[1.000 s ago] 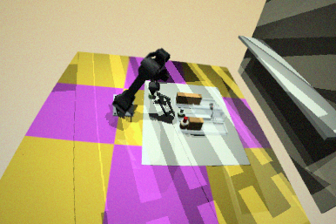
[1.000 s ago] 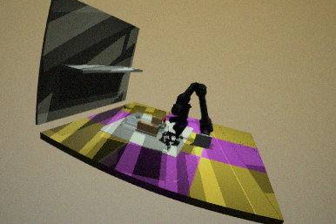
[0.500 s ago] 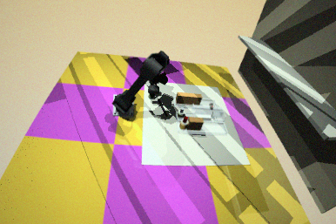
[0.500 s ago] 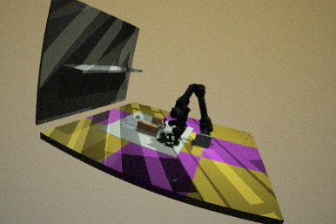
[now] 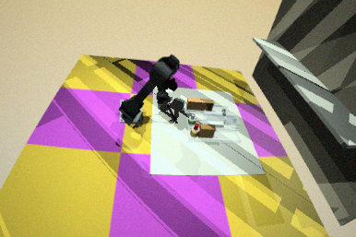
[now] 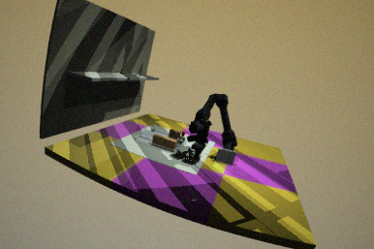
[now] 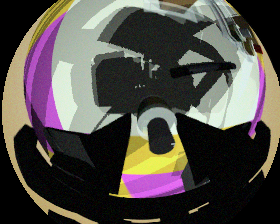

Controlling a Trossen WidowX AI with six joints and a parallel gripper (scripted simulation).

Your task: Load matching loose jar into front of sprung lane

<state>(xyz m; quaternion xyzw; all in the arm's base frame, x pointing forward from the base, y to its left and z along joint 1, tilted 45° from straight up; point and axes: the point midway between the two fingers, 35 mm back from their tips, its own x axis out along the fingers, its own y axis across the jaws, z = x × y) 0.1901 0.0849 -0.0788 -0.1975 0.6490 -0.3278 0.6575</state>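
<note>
My gripper (image 5: 175, 113) (image 6: 190, 154) (image 7: 153, 117) is low over the pale mat, its fingers part closed. A loose jar (image 7: 161, 136) with a dark cap and pale shoulder stands between them in the wrist view; a narrow gap shows beside the left finger, so I see no firm grip. In the top and exterior views the arm and shadow hide this jar. A small jar with a dark top (image 5: 192, 119) stands at the front of the clear middle lane (image 5: 209, 121). Its pusher plate cannot be made out.
A red-capped jar (image 5: 195, 129) (image 7: 258, 49) stands before a brown block (image 5: 207, 131) in the near side lane. A longer brown block (image 5: 200, 103) (image 6: 165, 141) stands at the other side. The pale mat (image 5: 184, 159) lies beneath. A wall shelf (image 5: 300, 73) (image 6: 104, 76) is beyond.
</note>
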